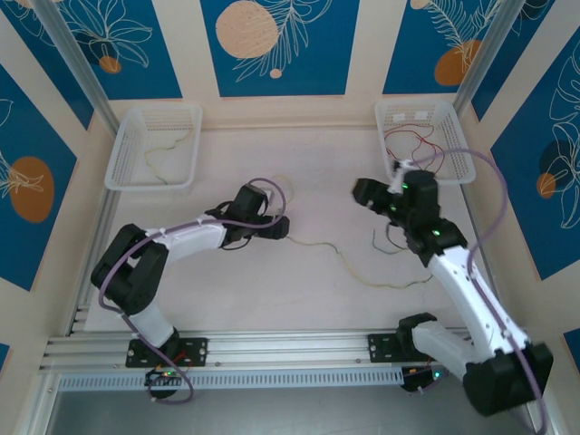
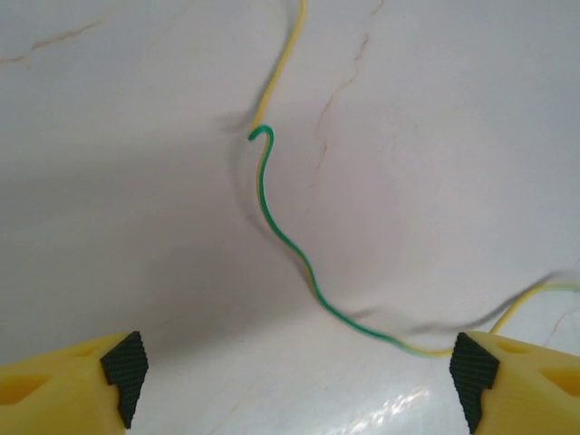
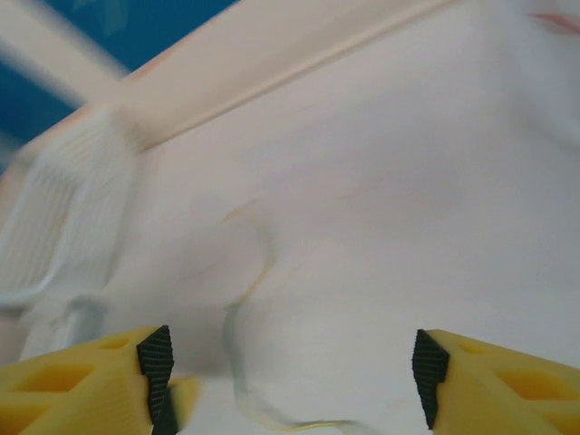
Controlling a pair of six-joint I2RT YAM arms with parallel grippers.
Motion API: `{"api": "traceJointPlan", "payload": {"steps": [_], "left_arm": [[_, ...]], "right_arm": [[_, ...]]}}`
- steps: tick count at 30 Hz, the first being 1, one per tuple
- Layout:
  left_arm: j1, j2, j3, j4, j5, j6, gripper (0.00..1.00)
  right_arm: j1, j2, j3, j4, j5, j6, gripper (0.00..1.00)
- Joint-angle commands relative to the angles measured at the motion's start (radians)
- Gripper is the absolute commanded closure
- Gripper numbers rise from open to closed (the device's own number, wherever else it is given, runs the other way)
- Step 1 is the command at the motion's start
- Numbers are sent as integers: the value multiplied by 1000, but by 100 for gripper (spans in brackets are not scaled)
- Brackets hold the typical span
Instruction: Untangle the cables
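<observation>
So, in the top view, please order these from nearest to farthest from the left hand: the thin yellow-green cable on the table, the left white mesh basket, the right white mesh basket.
1. Thin yellow-green cable, just right of the left hand.
2. Left white mesh basket, far-left corner.
3. Right white mesh basket, far-right corner.

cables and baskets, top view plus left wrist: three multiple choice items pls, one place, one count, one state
1. Where do the red cables lie?
A) right basket
B) left basket
C) table centre

2. How many white baskets stand on the table?
A) one
B) two
C) three

3. The left pincer is:
A) shut on a cable
B) open, empty
C) shut, empty

Key:
1 A, red strands show inside the right basket.
2 B, one at each far corner, counting the left basket.
3 B, its fingers stand wide apart and the green-yellow cable lies ungripped on the table.
</observation>
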Motion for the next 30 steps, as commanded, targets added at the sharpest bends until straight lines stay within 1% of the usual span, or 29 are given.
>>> {"api": "traceJointPlan", "payload": {"steps": [1, 3, 4, 6, 7, 8, 11, 13, 15, 17, 18, 19, 20, 21, 22, 25, 28, 30], "left_arm": [[-12, 51, 50, -22, 7, 40, 4], [-19, 81, 73, -18, 8, 47, 1], [-24, 101, 93, -30, 4, 55, 1], [-31, 142, 135, -57, -2, 70, 1], [-33, 165, 159, -76, 4, 74, 1], [-33, 187, 180, -94, 14, 78, 2], [-34, 242, 227, -133, 29, 84, 12], [-34, 255, 235, -144, 27, 85, 24], [-33, 251, 217, -128, 15, 83, 36], [-34, 251, 206, -118, 6, 83, 50], [-33, 254, 210, -124, 6, 87, 65], [-34, 257, 215, -129, 8, 90, 85], [-34, 261, 218, -136, 14, 92, 96], [-33, 263, 219, -139, 17, 95, 99], [-33, 262, 217, -143, 12, 92, 100], [-33, 249, 201, -131, 7, 91, 100], [-34, 233, 192, -130, 6, 95, 100], [-34, 213, 176, -119, -3, 96, 100]], "right_arm": [[-198, -45, -131, -198, 11, 166, 22], [-283, -69, -178, -250, 4, 185, 14], [-319, -83, -204, -262, -2, 191, 7], [-379, -107, -256, -254, -9, 206, 4], [-404, -119, -286, -230, -15, 207, 0], [-428, -124, -311, -206, -22, 211, 0], [-507, -92, -362, -121, -127, 213, 0], [-516, -39, -370, -72, -180, 209, 0], [-501, 26, -366, -13, -232, 199, 0], [-464, 87, -353, 27, -235, 189, 0], [-444, 118, -345, 46, -233, 184, 1], [-429, 141, -340, 66, -238, 178, 2], [-409, 167, -333, 88, -236, 177, 3], [-388, 191, -325, 100, -219, 181, 4], [-371, 215, -317, 113, -209, 183, 5], [-332, 317, -282, 133, -195, 194, 6], [-302, 397, -268, 174, -200, 214, 11], [-281, 427, -267, 207, -215, 225, 26]]}}
